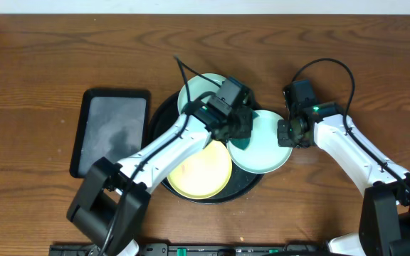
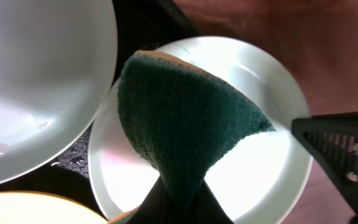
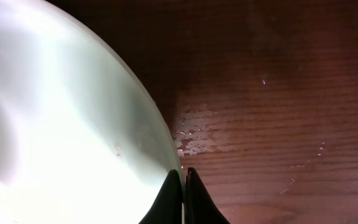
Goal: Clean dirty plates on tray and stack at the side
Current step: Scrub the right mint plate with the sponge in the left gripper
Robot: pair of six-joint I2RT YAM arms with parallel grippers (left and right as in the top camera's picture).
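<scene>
Plate of pale yellow plastic (image 1: pixel 201 174), small, round and shallow, lay nearest, flat on the near part of the large round black tray (image 1: pixel 164 112) with the raised rim, which stood mid-way across the brown wooden table (image 1: pixel 34 71). Beyond it and to the right was the right mint plate (image 1: pixel 265 149), a like-sized shallow plastic plate in pale aqua-mint, reaching out past the tray's right rim over the wood. The left gripper (image 1: pixel 239 135) hung over that plate's left part, its jaws clamped tight on a dark green scouring sponge (image 2: pixel 179 118) whose broad free end spread over the plate's inside. The right gripper (image 1: pixel 288 134) stood at the same plate's right edge, its jaws almost together with the rim pinched between them. Small wet spots (image 3: pixel 191 134) shone on the table just beside the rim. Farthest was the far mint plate (image 1: pixel 198 89), also pale aqua-mint, on the tray's far part and half hidden by the left arm. Well to the left lay a smaller black rectangular tray (image 1: pixel 112 131).
</scene>
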